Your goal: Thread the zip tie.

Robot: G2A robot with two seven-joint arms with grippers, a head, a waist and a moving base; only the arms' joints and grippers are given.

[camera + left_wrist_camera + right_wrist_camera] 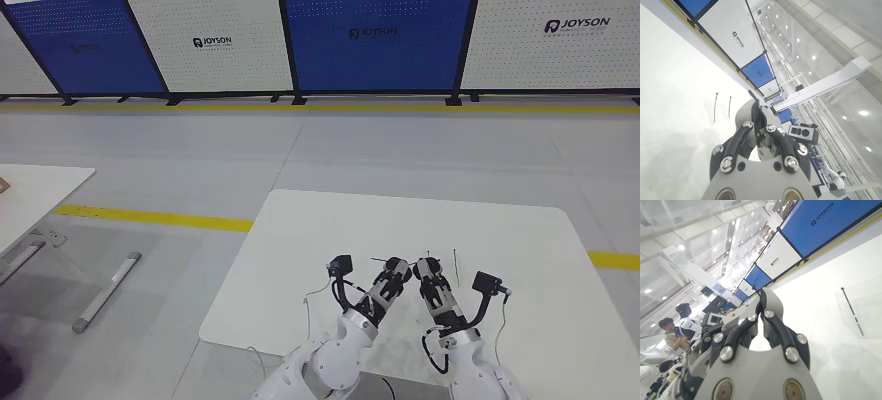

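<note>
My left gripper is shut on a black zip tie, whose flat tail sticks out past the fingertips. My right gripper is also shut on a black zip tie, with the square head poking out beyond its fingers. I cannot tell whether both hold the same tie. In the top view the left gripper and the right gripper sit side by side, almost touching, over the near middle of the white table.
Two loose black zip ties lie flat on the table just beyond the grippers. One of them lies on a clear sheet. The far half of the table is bare. The table's near edge lies close behind the arms.
</note>
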